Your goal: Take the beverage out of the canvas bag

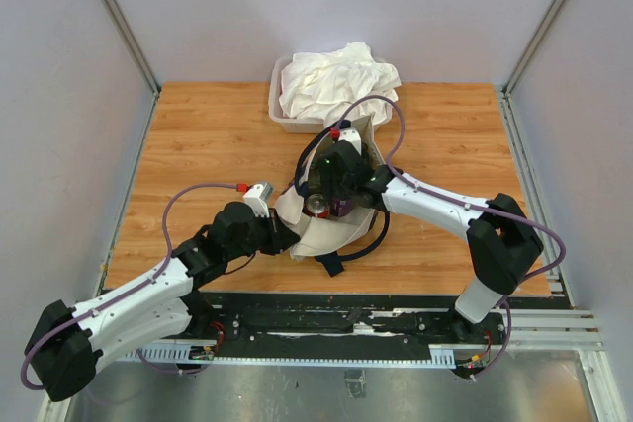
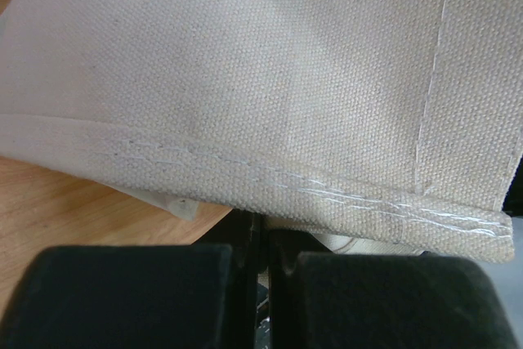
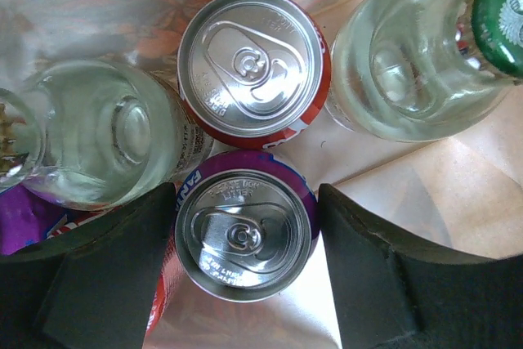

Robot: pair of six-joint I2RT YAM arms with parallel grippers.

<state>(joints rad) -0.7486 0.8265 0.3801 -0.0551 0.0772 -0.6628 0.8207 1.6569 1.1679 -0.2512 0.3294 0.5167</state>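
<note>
The beige canvas bag (image 1: 315, 240) lies at the table's near middle with its mouth held open. My left gripper (image 1: 284, 228) is shut on its stitched hem (image 2: 245, 79), and the fabric hides the fingertips (image 2: 263, 226). My right gripper (image 1: 332, 197) reaches into the bag's mouth. In the right wrist view its fingers (image 3: 248, 202) stand on both sides of a purple can (image 3: 245, 239), the beverage, seen top-on with its silver lid. From above, a red can's lid (image 1: 317, 207) shows just under the right gripper.
Inside the bag a red can (image 3: 253, 63) stands against the purple one, flanked by two clear bottles (image 3: 106, 145) (image 3: 409, 63), one with a green cap (image 3: 502, 6). A translucent tub (image 1: 278, 106) of white cloth (image 1: 336, 81) sits behind the bag. A navy strap (image 1: 336, 262) trails in front.
</note>
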